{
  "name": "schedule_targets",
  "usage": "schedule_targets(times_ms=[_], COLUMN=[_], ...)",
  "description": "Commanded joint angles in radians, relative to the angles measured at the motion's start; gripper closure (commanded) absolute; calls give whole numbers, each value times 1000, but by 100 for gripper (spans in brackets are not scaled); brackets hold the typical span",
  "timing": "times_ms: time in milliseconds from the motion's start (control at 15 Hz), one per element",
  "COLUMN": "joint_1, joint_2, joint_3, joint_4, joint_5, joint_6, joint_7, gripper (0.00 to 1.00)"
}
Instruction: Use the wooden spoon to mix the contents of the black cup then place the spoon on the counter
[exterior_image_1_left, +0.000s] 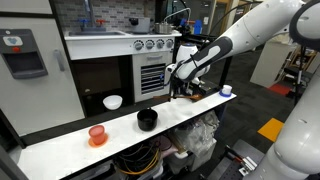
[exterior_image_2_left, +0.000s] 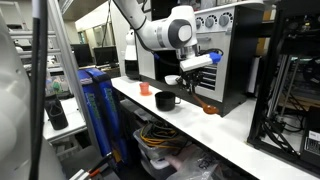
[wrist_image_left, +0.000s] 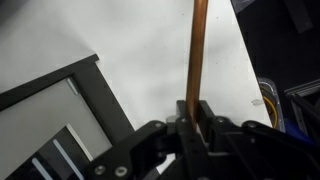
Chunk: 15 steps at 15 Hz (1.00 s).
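**Item 1. Gripper** (wrist_image_left: 193, 112). Wrist view, lower edge. The jaws are drawn together and clamped on the handle of the wooden spoon (wrist_image_left: 199, 50).

**Item 2. Wooden spoon.** A slim reddish-brown handle runs straight from the grip to the upper edge of the frame. Its bowl end is out of view.

**Item 3. Counter** (wrist_image_left: 140, 40). Plain white, lying beneath the held spoon. A dark cabinet frame (wrist_image_left: 95, 85) runs alongside it.

**Item 4. Black cup** (exterior_image_1_left: 147, 120). It stands on the counter, apart from the gripper, between the gripper and an orange-red cup (exterior_image_1_left: 97, 134). A white bowl (exterior_image_1_left: 113, 101) sits further back, near the cabinet.

**Handling note (judgement).**
- The step in hand looks like carrying the spoon to the black cup for mixing.
- Keep the clamp firm and lift the spoon clear of the rim.
- Lower the working end into the middle of the wide mouth.
- Stir in small circles, away from the wall.
- The cup is short and may slide or tip if the spoon presses on its rim.

**View notes.**
- The wrist view shows the clamp and the handle, and it shows no cup.
- Both exterior views give the spacing between gripper and black cup (exterior_image_2_left: 166, 100).
- In the exterior views the spoon's handle also shows at the gripper.
- No view shows the cup's contents.
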Motion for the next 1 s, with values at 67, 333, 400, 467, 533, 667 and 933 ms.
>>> schedule_targets(times_ms=[67,333,400,467,533,667,933], joint_1=[48,101,118,136,155,200,272], joint_2=[-126,-215,-238,-259,-280,-316,-339], joint_3=[-26,-44,-52,-61,-71,-105,-173], joint_4=[-67,-83,-85,-86,-88,-86,-63], joint_5=[76,228,266,305,344,472,750], joint_6=[-32,-88,-105,-126,-141,-166,-229], joint_7=[21,-60,-87,-118,-150,-242,-392], gripper=[96,96,96,96,96,96,96])
